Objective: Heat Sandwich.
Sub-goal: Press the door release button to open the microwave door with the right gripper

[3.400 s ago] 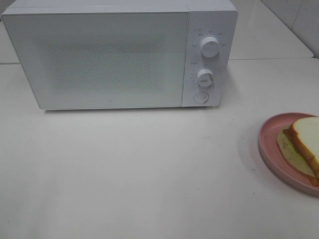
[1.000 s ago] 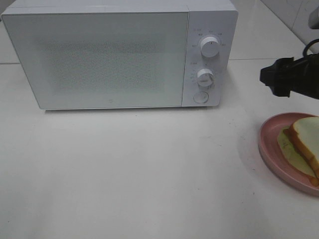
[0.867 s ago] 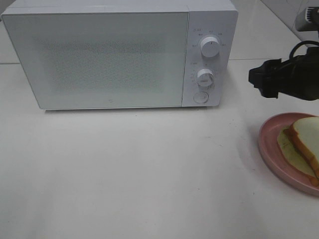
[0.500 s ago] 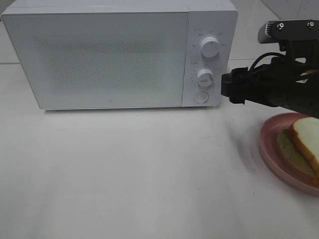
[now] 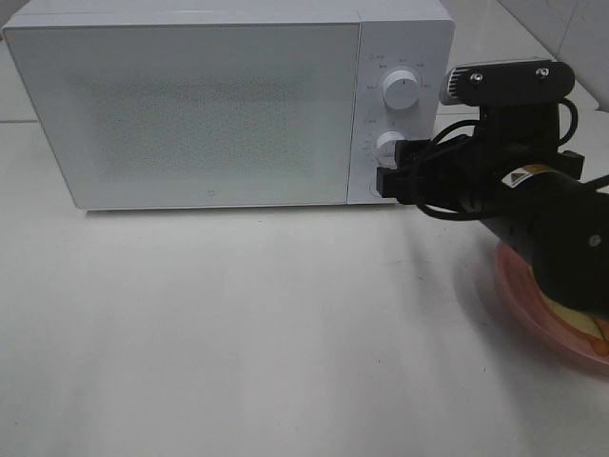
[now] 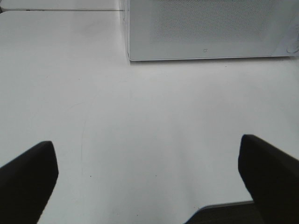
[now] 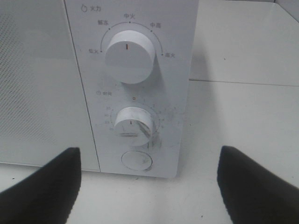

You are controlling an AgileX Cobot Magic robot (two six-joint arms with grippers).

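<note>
Right hand [image 5: 392, 181], jaws apart and empty, points at the round button [image 7: 136, 160] low on the microwave [image 5: 190, 114]. The sandwich [image 5: 597, 330] lies back beneath that arm, on its plate [image 5: 523, 293] at the table's [image 5: 238, 333] right edge.

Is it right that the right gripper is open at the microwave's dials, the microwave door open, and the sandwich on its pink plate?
No: the microwave door is shut, as the exterior high view shows. The right gripper is open at the dials, and the sandwich is on its pink plate.
</note>
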